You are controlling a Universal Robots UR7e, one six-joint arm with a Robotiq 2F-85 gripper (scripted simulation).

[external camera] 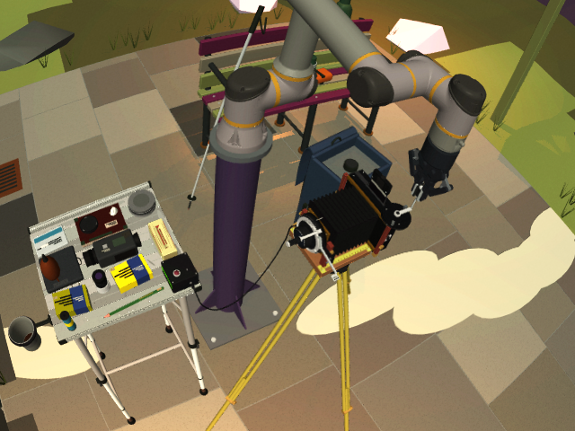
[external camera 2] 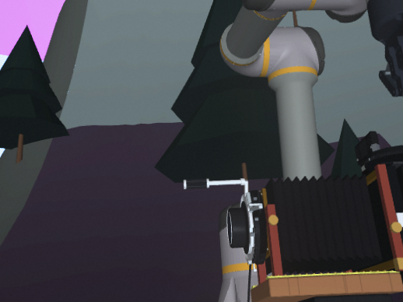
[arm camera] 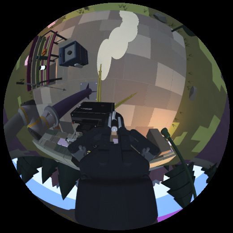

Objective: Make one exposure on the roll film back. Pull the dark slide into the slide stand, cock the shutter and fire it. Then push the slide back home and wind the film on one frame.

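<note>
A bellows view camera [external camera: 346,218] stands on a yellow tripod in the middle of the paved yard. Its roll film back [external camera: 388,199] faces right, with a white wind crank [external camera: 405,209] sticking out of its side. My gripper [external camera: 419,191] is at the right of the film back, and its fingers are open just above the knob of the wind crank [arm camera: 114,128]. At the front, the lens and shutter [external camera 2: 243,229] carry a white cocking lever [external camera 2: 212,183] that points out level. I cannot make out the dark slide.
The arm's purple pedestal [external camera: 234,218] rises just left of the camera. A blue case [external camera: 346,160] sits behind it, before a bench [external camera: 278,69]. A folding table [external camera: 109,253] with film boxes, a meter and a release box [external camera: 180,272] stands at far left.
</note>
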